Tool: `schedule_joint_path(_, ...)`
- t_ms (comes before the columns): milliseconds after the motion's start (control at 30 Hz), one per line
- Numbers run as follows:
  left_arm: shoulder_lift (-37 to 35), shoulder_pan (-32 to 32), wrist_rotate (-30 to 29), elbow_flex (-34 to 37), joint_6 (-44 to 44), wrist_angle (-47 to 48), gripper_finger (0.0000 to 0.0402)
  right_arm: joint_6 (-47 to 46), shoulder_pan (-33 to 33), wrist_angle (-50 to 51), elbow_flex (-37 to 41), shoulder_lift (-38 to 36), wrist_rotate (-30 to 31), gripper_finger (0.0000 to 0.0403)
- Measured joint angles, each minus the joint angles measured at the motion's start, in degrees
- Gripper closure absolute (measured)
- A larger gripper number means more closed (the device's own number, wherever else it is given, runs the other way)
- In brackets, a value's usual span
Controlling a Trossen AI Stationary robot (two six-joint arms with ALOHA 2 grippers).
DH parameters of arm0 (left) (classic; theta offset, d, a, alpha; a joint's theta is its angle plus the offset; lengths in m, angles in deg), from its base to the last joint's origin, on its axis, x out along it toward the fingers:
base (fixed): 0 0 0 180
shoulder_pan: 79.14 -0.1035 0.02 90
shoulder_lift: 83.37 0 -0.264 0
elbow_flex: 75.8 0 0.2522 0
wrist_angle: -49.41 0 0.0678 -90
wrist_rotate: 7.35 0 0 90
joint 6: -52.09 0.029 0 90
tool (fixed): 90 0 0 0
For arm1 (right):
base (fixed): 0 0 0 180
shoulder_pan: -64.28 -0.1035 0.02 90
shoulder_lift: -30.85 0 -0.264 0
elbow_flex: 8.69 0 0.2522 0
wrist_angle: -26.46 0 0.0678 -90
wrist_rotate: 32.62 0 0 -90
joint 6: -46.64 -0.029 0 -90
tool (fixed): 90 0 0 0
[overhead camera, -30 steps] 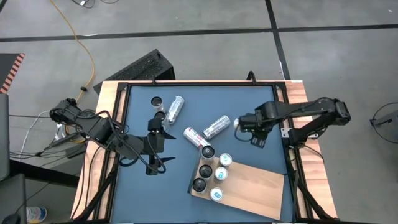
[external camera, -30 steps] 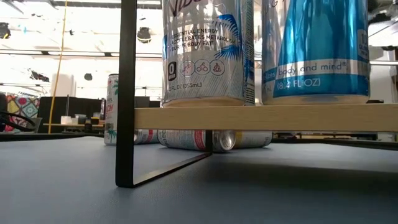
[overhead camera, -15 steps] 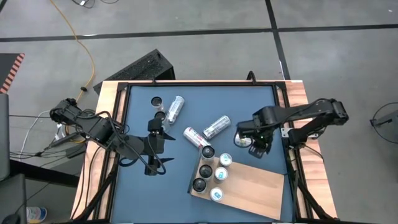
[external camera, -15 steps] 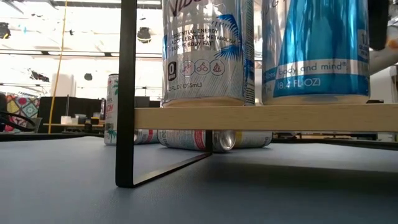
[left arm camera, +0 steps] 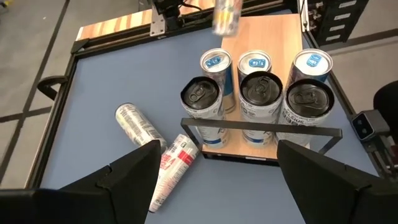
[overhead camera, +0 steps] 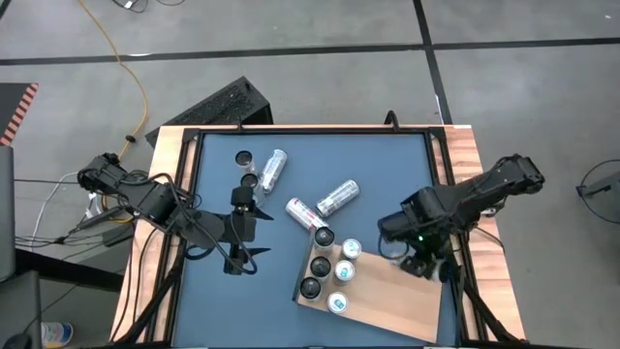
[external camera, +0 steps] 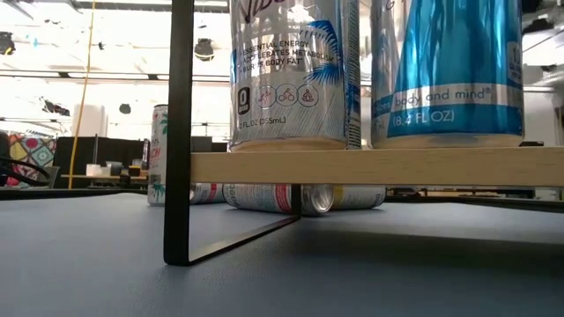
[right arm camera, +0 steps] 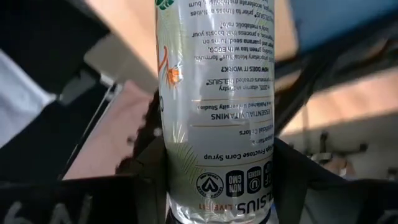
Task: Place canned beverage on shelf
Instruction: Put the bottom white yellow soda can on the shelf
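Right pincer (overhead camera: 412,254) carried can (right arm camera: 214,106) shelfward.

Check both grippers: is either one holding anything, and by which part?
The right gripper holds a silver can, its fingers clamping the can's side near one end. The left gripper is open and holds nothing.

- Tabletop (overhead camera: 213,281): blue-grey surface with a dark rim, set in a light wooden frame.
- Shelf (overhead camera: 397,291): light-brown wooden board on black metal legs, standing at an angle on the tabletop's near right part.
- On the shelf: six upright cans (overhead camera: 330,274), clustered at the end nearer the tabletop's centre; the other end bare.
- On the tabletop, lying down: three cans (overhead camera: 305,214), one just beside the shelf's corner, the others farther back.
- On the tabletop, upright: two dark-topped cans (overhead camera: 244,158) near the far left.
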Motion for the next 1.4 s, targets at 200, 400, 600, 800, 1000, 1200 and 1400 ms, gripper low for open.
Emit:
schedule_joint_path(200,0.0,0.0,0.02,0.0,2.64,-0.02,0.0093,-8.11,-6.76,-0.1,0.0,0.01,-9.25,0.0219)
schedule_joint_path(400,0.0,0.0,0.0,0.0,4.66,-0.14,0.0093,-17.78,-13.98,-0.32,-0.01,0.01,-16.87,0.0219)
schedule_joint_path(600,0.0,0.0,-0.01,0.0,5.18,-0.26,0.0093,-19.74,-16.97,-1.42,-0.09,0.42,-16.34,0.0219)
schedule_joint_path(800,0.0,0.0,-0.32,0.0,6.53,-0.29,0.0093,-9.5,-15.61,0.29,-0.87,4.27,-15.07,0.0219)
schedule_joint_path(1000,0.0,0.0,-0.52,0.0,8.31,-0.83,0.0093,-2.02,-13.17,0.11,-2.06,10.28,-13.95,0.0219)
schedule_joint_path(1200,0.0,0.0,-0.52,0.0,8.53,-0.76,0.0093,5.32,-13.95,-0.01,-8.19,19.31,-15.86,0.0219)
schedule_joint_path(1400,0.0,0.0,-0.52,0.0,8.52,-0.7,0.0093,6.79,-14.31,-0.14,-15.56,24.84,-15.77,0.0219)
